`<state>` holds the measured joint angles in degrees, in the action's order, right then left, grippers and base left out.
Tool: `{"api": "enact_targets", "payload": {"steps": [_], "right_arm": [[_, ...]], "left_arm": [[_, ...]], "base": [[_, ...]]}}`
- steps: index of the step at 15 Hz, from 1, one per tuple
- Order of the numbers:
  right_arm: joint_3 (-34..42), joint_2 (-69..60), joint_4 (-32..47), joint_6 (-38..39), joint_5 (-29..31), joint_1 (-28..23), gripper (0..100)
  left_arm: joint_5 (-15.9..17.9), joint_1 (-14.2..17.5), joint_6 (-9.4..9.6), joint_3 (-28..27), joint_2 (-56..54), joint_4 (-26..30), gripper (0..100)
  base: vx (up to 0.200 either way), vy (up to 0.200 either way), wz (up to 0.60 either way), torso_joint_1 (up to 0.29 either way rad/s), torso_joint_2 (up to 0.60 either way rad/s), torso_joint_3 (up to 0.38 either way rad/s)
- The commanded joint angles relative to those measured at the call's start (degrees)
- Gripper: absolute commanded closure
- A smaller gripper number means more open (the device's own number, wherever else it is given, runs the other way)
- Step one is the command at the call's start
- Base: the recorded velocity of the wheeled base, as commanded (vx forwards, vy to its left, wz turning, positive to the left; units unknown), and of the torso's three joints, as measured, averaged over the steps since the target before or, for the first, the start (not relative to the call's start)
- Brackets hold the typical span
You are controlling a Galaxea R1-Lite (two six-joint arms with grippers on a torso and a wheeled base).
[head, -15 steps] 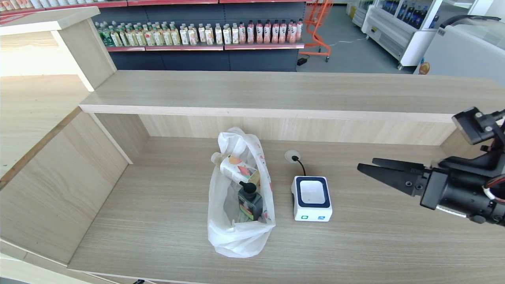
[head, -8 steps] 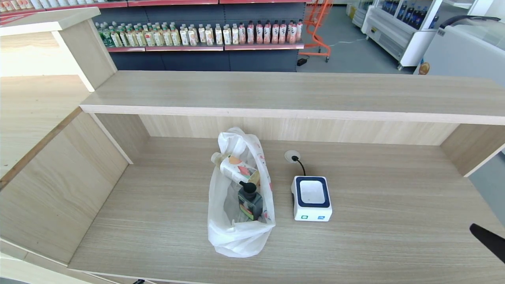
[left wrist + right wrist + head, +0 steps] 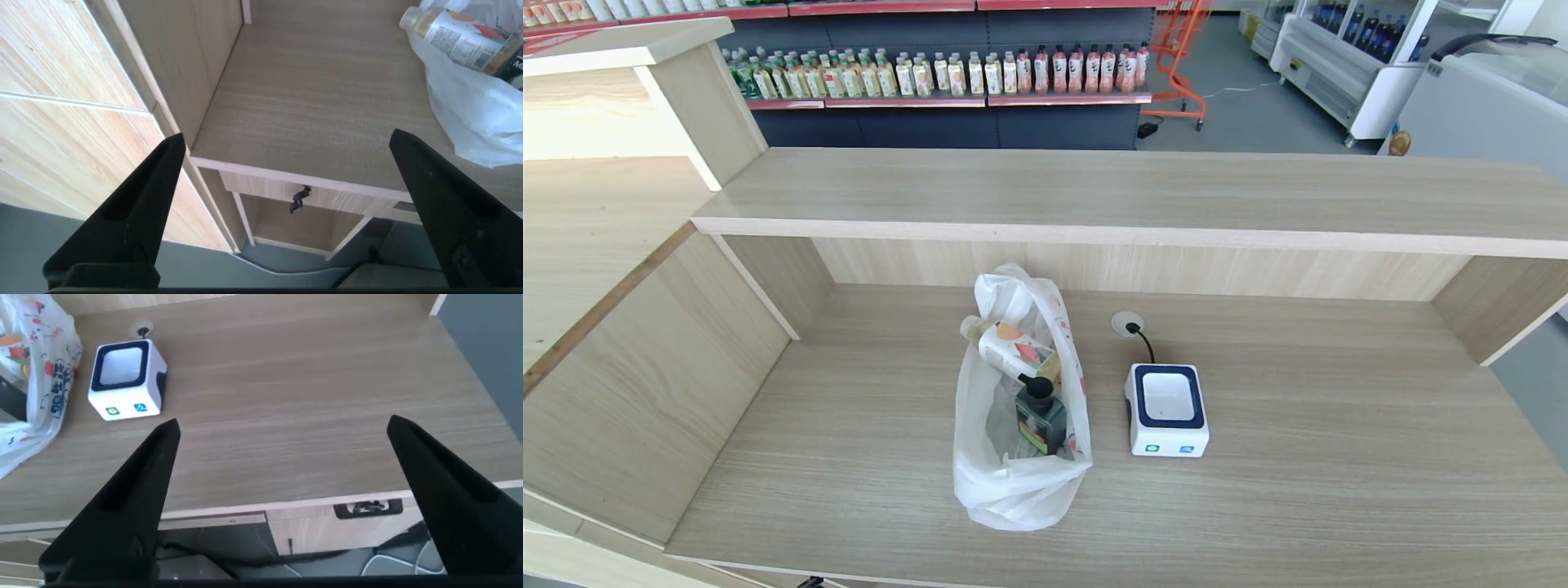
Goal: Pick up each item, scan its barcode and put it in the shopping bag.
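Two items in bag: a pale bottle (image 3: 1013,349) tilted over a dark pump bottle (image 3: 1041,423), both inside the white shopping bag (image 3: 1021,490) on the counter (image 3: 1298,490).
Scanner (image 3: 1168,408): just beside the bag, cabled.
Labels: print too small to read.
Left gripper (image 3: 286,135): jaws spread wide, empty, off the counter's near corner.
Right gripper (image 3: 283,421): jaws spread wide, empty, above the counter's near edge.

The wooden counter (image 3: 1339,490) has a raised ledge (image 3: 1094,188) along its far side, toward 12 o'clock. Beyond the ledge, between 11 and 12 o'clock, a store shelf (image 3: 947,100) carries a long row of drink bottles (image 3: 931,73). An orange metal rack (image 3: 1176,91) stands on the grey floor at 1 o'clock, and white coolers (image 3: 1347,82) stand at 2 o'clock. A round cable hole (image 3: 1128,324) is set in the counter top.
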<state>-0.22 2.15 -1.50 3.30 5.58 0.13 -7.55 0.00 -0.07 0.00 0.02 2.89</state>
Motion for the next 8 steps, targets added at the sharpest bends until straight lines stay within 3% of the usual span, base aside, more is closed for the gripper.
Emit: {"api": "enact_targets", "payload": {"steps": [1, 8], "right_arm": [[0.22, -2.15, 0.01, -0.05, -0.05, 0.04, 100], [0.22, -2.15, 0.09, -0.4, -0.93, 0.04, 100]], "left_arm": [[-0.01, 0.0, -0.01, 0.0, -0.02, 0.01, 0], [-0.01, 0.0, -0.01, 0.0, -0.02, -0.08, 0]], "base": [[0.0, 0.0, 0.0, 0.0, 0.0, 0.0], [0.0, 0.0, 0.0, 0.0, 0.0, 0.0]]}}
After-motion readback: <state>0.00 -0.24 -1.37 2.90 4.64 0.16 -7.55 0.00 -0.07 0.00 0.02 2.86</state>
